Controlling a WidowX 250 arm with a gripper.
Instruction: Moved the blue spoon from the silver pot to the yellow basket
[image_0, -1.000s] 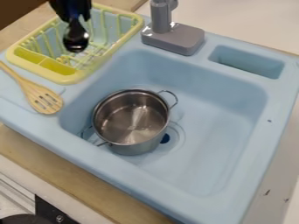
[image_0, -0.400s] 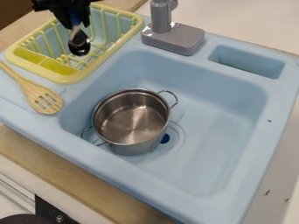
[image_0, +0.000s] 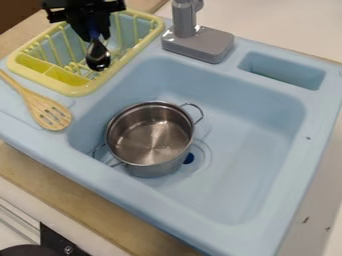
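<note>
At the upper left, the black gripper (image_0: 93, 34) hangs over the yellow basket (image_0: 81, 90), shut on the blue handle of the spoon. The spoon (image_0: 98, 57) points down from it, its dark shiny bowl in front of the basket's inside near the right part. Whether the spoon touches the basket I cannot tell. Down in the sink basin stands the silver pot (image_0: 150, 135), upright with nothing in it.
A slotted wooden spatula (image_0: 48, 111) lies on the sink's left ledge below the basket. The grey faucet (image_0: 198, 42) rises at the back, right of the basket. The light blue sink (image_0: 247, 150) surrounds the pot.
The gripper and the spoon it holds have shifted a little to the right and down in the view, still over the basket. The pot and basket have kept their places.
</note>
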